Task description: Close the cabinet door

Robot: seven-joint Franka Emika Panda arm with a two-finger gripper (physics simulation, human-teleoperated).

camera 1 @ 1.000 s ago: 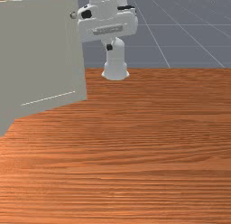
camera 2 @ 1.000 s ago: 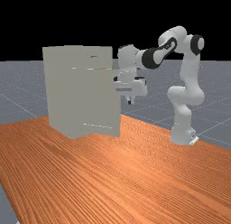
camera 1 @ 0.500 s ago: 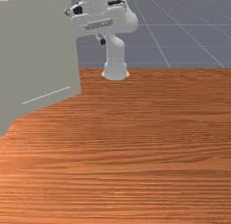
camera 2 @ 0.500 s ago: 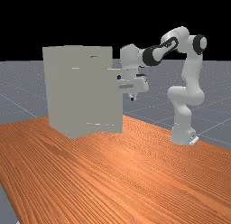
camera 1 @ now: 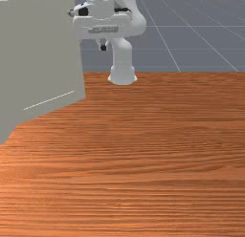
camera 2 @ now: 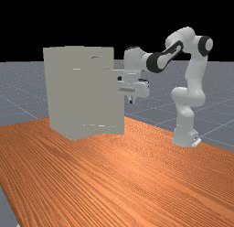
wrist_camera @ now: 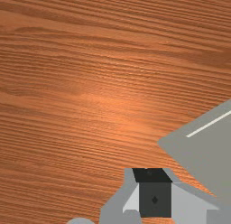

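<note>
Cabinet door [camera 1: 43, 54] is standing open at the front view's left. Gripper [camera 1: 103, 47] is hanging near its free edge, fingertips pressing together; can't tell if it's touching the door. Table [camera 1: 143, 150] is stretching out below both.

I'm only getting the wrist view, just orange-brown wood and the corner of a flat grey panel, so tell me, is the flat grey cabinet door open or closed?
Observer: Open: in the far view, the flat grey cabinet door stands swung out from its grey, box-shaped cabinet.
Operator: Okay, how high is the white two-finger gripper against that door?
Observer: In the far view, the white two-finger gripper hangs well above the level of the door's lower edge.
Operator: And where's the arm mounted?
Observer: The arm's white, rounded base stands to the far view's right of the door.
</note>
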